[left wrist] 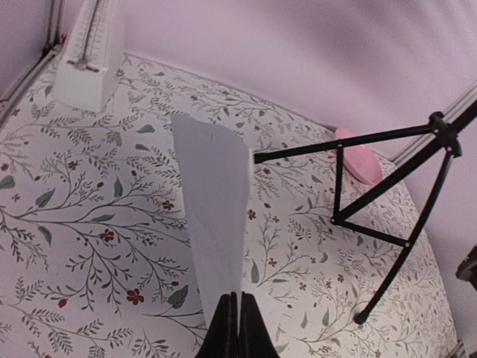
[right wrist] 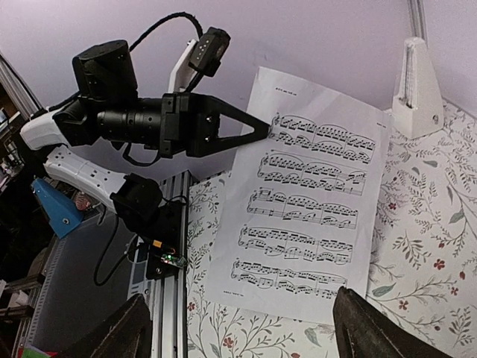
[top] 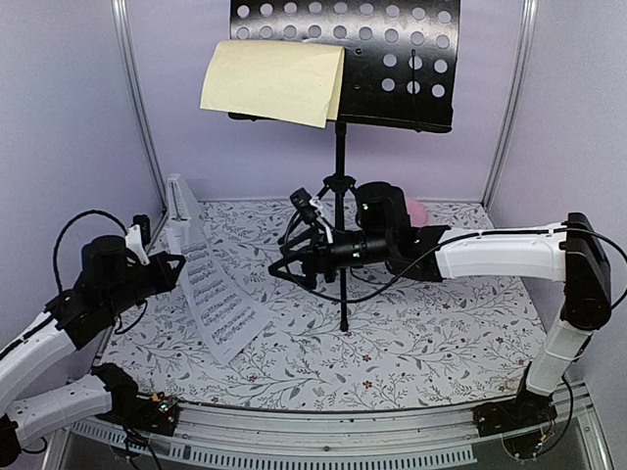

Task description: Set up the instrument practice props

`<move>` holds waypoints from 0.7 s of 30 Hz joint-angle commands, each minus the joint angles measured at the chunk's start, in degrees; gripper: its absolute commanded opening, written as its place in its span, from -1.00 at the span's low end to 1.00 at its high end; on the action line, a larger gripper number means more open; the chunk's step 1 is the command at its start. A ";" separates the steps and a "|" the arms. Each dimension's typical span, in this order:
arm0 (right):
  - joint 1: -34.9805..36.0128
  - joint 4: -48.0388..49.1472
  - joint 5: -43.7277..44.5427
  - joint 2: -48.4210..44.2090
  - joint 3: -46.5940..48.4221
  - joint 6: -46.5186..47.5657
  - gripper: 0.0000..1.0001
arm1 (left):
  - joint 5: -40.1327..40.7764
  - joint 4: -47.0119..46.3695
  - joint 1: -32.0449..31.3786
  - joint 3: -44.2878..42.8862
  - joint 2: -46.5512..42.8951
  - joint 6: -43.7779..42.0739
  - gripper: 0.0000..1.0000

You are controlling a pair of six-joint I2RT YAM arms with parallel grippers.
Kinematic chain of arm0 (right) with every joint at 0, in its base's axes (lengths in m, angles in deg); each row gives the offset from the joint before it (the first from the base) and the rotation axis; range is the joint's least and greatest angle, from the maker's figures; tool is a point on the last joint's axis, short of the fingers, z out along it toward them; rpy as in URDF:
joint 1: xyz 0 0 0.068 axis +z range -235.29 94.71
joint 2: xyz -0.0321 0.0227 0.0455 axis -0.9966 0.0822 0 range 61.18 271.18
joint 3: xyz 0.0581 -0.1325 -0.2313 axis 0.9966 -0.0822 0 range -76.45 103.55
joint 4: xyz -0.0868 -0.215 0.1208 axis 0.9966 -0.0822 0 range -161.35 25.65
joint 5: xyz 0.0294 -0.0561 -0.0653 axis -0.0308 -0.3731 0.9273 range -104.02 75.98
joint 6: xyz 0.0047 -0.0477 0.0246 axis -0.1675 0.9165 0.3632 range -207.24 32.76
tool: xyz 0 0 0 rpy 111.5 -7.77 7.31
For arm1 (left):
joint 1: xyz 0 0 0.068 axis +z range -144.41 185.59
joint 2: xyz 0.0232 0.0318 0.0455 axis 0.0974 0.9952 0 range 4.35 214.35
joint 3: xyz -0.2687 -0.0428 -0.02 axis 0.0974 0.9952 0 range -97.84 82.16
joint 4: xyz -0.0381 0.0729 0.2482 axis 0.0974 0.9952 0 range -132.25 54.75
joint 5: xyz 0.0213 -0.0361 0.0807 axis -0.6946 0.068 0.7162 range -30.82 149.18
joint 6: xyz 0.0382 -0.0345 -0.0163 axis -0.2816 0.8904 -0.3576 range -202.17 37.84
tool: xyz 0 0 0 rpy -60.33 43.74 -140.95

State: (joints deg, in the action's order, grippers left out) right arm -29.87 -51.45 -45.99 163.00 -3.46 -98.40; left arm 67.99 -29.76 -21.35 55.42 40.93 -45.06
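While the left gripper [top: 179, 262] at the frame's middle left pinches the edge of the white sheet-music page [top: 217, 294], the right gripper [top: 279, 266] at centre gapes wide, just right of that page.

Overhead: high behind me, looking forward and down.
My wrists: both close on the white page [right wrist: 313, 209].

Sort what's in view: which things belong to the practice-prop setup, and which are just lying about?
Job: black music stand; yellowish sheet-music page on it; white sheet-music page, pinched by the left end effector; pale metronome.
Lying about: pink plate.
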 commanded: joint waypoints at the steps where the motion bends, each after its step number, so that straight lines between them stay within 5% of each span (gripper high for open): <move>1: -2.87 1.78 -3.72 -4.63 -2.74 -0.31 0.78 | -10.23 5.77 -2.28 -7.39 -1.39 -12.94 -1.00; 5: -3.94 1.77 -4.58 -7.93 -5.08 2.07 0.96 | -18.09 9.03 -4.41 -13.79 -0.09 -16.88 -1.00; 13: -6.36 6.34 -4.29 -15.34 -13.22 3.33 0.98 | -40.51 17.87 -9.89 -29.01 1.32 -27.65 -1.00; 21: -7.59 23.51 -6.43 -27.64 -28.37 2.53 0.98 | -56.03 9.97 -11.24 -31.42 4.84 -28.53 -1.00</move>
State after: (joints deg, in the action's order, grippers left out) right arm -37.34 -37.65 -50.29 139.13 -29.71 -96.00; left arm 22.18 -16.51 -31.47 24.34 42.76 -71.73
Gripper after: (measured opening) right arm 0.991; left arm 0.008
